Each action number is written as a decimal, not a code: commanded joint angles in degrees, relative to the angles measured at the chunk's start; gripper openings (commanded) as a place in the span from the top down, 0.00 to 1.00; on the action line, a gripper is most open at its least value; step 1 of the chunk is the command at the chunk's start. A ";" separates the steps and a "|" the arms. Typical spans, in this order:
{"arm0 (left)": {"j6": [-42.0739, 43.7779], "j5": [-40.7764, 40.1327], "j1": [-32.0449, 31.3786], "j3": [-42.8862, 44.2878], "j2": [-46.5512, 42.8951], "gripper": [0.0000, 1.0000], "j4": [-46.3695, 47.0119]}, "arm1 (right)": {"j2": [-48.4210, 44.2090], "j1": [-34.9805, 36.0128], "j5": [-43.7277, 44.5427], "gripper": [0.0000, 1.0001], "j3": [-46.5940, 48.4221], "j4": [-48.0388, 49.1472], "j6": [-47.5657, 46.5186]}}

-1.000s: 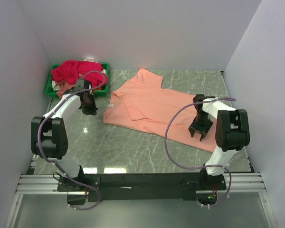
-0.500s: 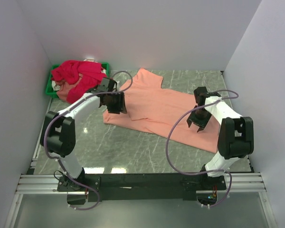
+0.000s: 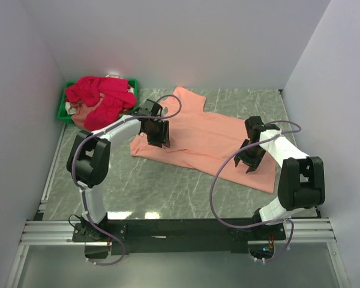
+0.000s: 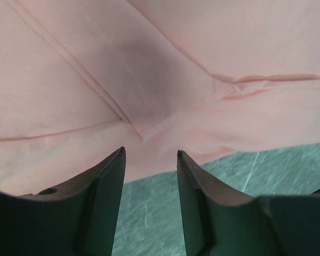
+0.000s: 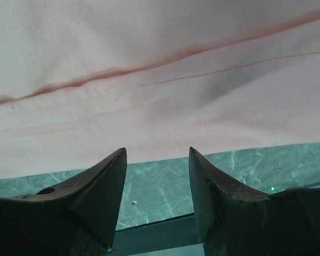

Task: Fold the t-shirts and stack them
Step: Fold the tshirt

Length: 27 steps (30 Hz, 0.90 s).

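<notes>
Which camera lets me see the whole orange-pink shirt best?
The top external view: it shows nearly all of the salmon-peach t-shirt spread out, one sleeve included. The left wrist view shows only a creased patch by its edge; the right wrist view only a strip along another edge.

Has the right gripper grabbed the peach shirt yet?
No, the right gripper is open and empty; the peach shirt lies flat beyond its tips.

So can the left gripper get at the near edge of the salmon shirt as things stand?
Probably yes: the left gripper hangs open right over the edge of the salmon shirt, and nothing lies between them.
</notes>
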 commanded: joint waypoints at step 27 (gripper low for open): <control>-0.42 -1.95 -2.17 3.86 6.54 0.57 0.30 | -4.44 0.50 -0.69 0.43 -2.89 1.73 0.80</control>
